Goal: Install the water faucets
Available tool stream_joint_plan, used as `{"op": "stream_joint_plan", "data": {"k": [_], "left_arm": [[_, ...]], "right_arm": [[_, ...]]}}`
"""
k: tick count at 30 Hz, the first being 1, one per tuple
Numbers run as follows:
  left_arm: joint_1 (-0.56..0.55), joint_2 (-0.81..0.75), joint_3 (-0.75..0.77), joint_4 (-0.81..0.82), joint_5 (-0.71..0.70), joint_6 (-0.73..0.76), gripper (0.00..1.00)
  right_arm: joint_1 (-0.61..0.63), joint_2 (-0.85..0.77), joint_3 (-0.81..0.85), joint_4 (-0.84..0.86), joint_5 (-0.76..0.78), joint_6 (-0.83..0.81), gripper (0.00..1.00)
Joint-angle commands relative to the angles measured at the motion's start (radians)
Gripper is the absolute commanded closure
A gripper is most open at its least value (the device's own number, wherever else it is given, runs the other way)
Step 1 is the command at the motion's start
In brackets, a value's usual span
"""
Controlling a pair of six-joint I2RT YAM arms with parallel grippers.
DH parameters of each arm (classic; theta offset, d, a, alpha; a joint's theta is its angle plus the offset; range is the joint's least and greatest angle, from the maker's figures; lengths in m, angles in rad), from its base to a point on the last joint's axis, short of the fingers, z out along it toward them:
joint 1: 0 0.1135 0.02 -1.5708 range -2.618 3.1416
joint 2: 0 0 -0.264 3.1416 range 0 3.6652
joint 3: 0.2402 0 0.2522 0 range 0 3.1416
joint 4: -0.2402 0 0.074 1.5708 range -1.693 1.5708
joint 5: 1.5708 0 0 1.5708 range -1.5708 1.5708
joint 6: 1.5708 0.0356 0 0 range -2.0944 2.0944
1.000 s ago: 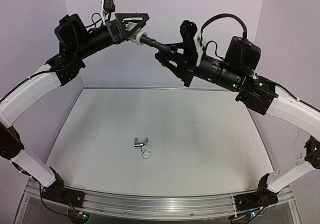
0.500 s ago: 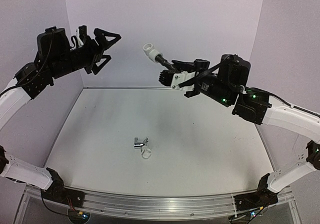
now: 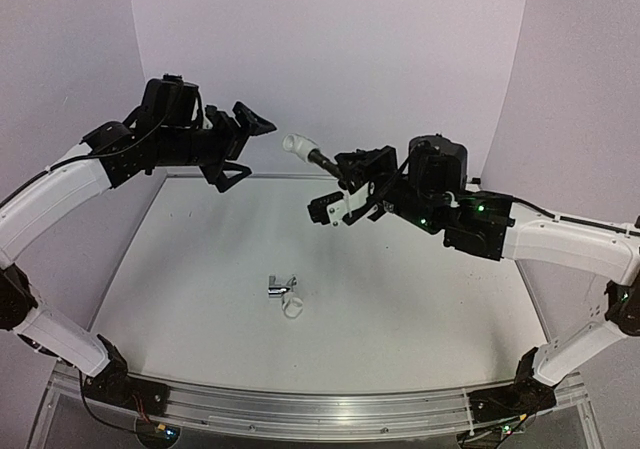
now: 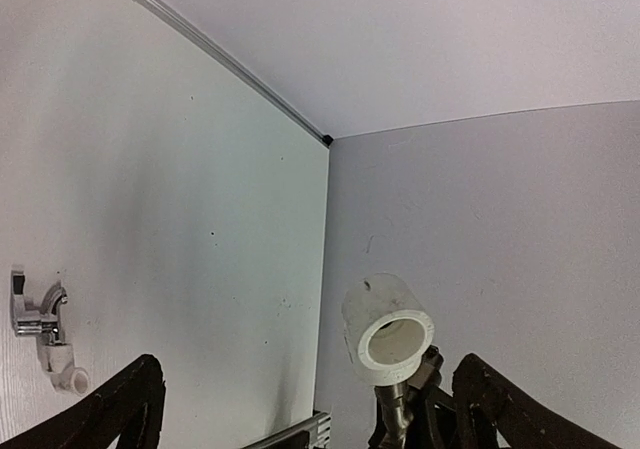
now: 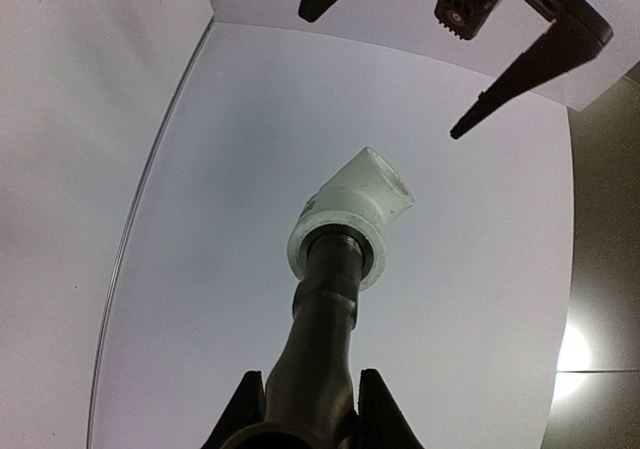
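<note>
Top view: both arms are up in the air over the table [image 3: 420, 299], claws facing each other with a gap between them.
Left claw [image 3: 247, 149]: spread wide, nothing in it, not touching anything.
Right claw [image 3: 348, 172]: clamped tight on the black faucet [image 3: 330, 161], holding it well off the table.
Black faucet: sticks out of the right claw, slanting up and left toward the left claw, with a white elbow [image 3: 297, 146] on its tip.
Left wrist view: the elbow [image 4: 388, 331] shows its open mouth to the camera. It sits between the two fingers [image 4: 120, 409], closer to the right-hand one but clear of both. The dark stem [image 4: 400, 419] pokes out right under it.
Right wrist view: the fingers [image 5: 245, 409] pinch the faucet body [image 5: 325, 339] from both sides, and the elbow's collar [image 5: 345, 234] wraps around the faucet's end.
Chrome faucet [image 3: 280, 286]: lying on the table around the middle, well apart from both claws, with a small white ring [image 3: 294, 310] just beside it on the near side. Can't tell if they touch.
</note>
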Motion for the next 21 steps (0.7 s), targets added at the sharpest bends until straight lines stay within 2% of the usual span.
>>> {"op": "stream_joint_plan", "data": {"k": [1,10,16,21], "left_arm": [[-0.005,0.072,0.101,0.036,0.055,-0.02,0.0],[-0.005,0.177,0.127,0.161,0.148,-0.028,0.04],[-0.005,0.21,0.134,0.172,0.19,-0.033,0.18],[-0.004,0.21,0.121,0.189,0.193,-0.042,0.34]], "right_arm": [[0.013,0.011,0.029,0.042,0.041,-0.064,1.0],[0.034,0.07,0.069,0.039,0.056,-0.051,1.0],[0.04,0.11,0.117,0.063,0.073,-0.019,1.0],[0.045,0.131,0.139,0.095,0.08,-0.004,1.0]]}}
